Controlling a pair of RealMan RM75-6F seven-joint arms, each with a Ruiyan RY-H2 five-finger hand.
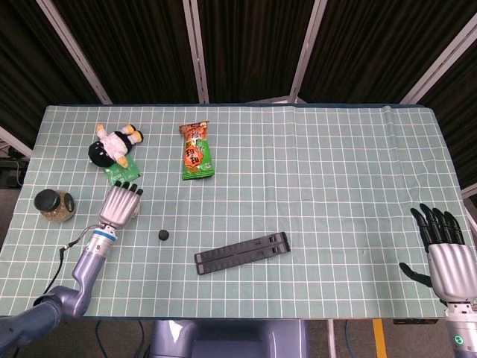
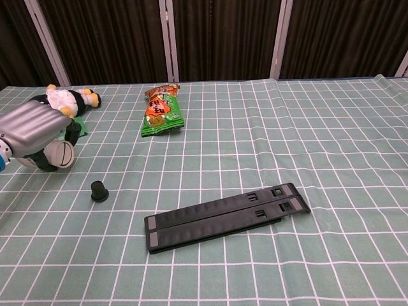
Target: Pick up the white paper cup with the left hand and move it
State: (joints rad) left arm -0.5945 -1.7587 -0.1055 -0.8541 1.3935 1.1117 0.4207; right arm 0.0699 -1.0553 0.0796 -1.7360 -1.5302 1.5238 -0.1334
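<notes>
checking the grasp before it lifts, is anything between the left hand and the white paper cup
Nothing visible is. In the chest view the left hand is already wrapped over the white paper cup, which lies on its side. The plush toy and black knob sit nearby but apart.

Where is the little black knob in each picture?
Head view: the little black knob sits lower left of the middle, right of the left hand.
Chest view: it sits at the left, below the left hand.
Shared landmark: the long black bar lies to its right in both.
</notes>
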